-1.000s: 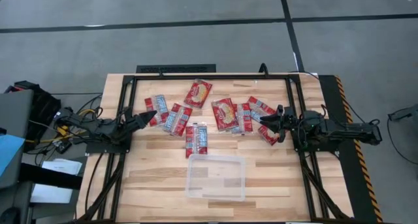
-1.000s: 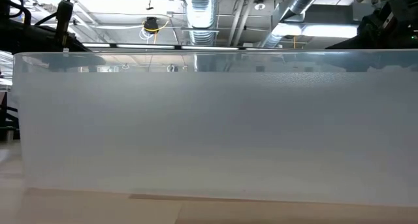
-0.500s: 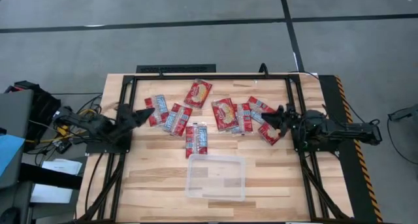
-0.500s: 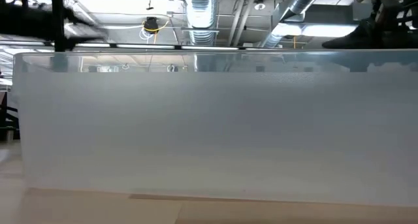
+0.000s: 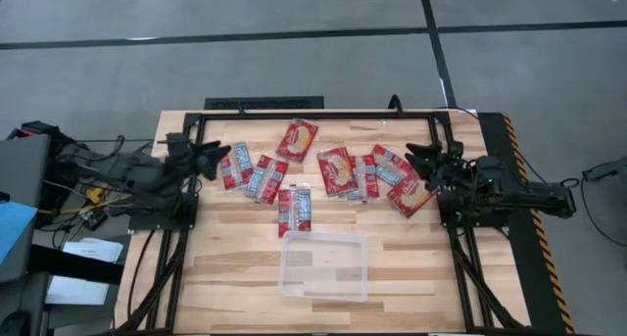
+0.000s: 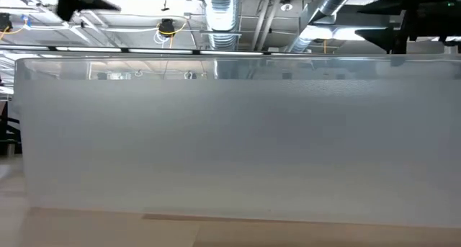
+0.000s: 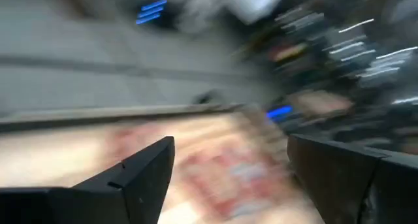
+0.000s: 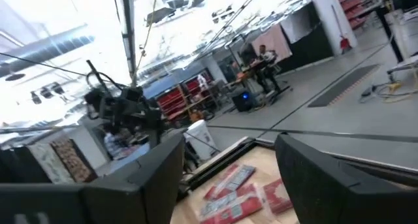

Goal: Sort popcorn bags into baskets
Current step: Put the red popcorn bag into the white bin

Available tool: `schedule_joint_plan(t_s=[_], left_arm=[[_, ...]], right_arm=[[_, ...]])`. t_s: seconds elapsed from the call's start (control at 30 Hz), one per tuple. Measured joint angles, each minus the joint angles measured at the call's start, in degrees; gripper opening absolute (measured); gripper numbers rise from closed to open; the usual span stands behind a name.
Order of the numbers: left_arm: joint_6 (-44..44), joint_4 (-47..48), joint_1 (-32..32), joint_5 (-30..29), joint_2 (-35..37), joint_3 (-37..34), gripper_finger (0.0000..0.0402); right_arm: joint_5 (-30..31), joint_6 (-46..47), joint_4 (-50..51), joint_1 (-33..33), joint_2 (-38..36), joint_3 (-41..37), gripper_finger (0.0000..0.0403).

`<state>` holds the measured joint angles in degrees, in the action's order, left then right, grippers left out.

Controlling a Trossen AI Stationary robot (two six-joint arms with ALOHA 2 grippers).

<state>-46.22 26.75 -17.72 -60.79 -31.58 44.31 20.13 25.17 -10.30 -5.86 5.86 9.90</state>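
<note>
Several red popcorn bags lie flat across the far half of the table: one pair [image 5: 250,171] at the left, one bag [image 5: 297,138] farther back, one [image 5: 294,209] in the middle, and a cluster [image 5: 358,172] at the right. The clear basket [image 5: 324,265] stands near the front edge and holds no bags. My left gripper [image 5: 212,156] hovers open beside the left pair, with blurred bags [image 7: 228,172] showing between its fingers. Also open, my right gripper [image 5: 421,160] is raised over the right end of the cluster, above a bag [image 5: 412,195].
A black frame [image 5: 313,114] borders the wooden table along its far edge and sides. The basket's cloudy wall [image 6: 230,139] fills the low view. Bare wood lies to the left and right of the basket.
My left gripper has drawn back toward the table's left and far edges, risen, and opened. My right gripper has pulled back toward the right and far edges, tipped upward, and opened wider, so more of the bag beneath it now shows.
</note>
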Motion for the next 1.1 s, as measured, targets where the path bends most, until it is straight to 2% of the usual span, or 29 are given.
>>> schedule_joint_plan(t_s=[0.07, 0.13, 0.2, 0.27, 0.4, 0.7, 0.87, 1.1], left_arm=[[-12.89, 19.46, 3.07, 1.82, -5.39, 6.41, 0.0288], [-23.21, 34.54, 7.25, 7.04, -10.09, 10.43, 0.0284], [-27.1, 42.12, 11.39, 13.84, -13.53, 11.59, 0.0282], [-26.35, 44.44, 15.49, 20.78, -15.84, 10.96, 0.0283], [-18.82, 39.18, 23.77, 30.61, -17.23, 6.33, 0.0296], [-6.6, 23.26, 43.56, 45.69, -15.52, -7.32, 0.0313], [-2.3, 16.04, 51.88, 47.73, -17.96, -13.21, 0.0313], [0.13, 0.74, 58.85, 51.16, -23.83, -18.75, 0.0313]], right_arm=[[0.01, 0.0, 0.01, -0.69, 1.04, 0.06, 0.027], [-0.01, 0.59, 0.19, -1.24, 2.24, 0.06, 0.027], [-0.11, 1.63, 0.53, -1.81, 3.67, 0.1, 0.027], [-0.22, 2.62, 0.9, -2.05, 5.08, 0.1, 0.027], [-0.25, 3.96, 1.02, -2.21, 8.35, 0.1, 0.027], [-0.59, 6.93, 0.38, -2.04, 12.97, 0.12, 0.027], [-0.58, 7.01, -1.3, -2.04, 12.95, 0.23, 0.027], [-0.57, 7.63, -2.39, -2.04, 12.95, 0.23, 0.027]])
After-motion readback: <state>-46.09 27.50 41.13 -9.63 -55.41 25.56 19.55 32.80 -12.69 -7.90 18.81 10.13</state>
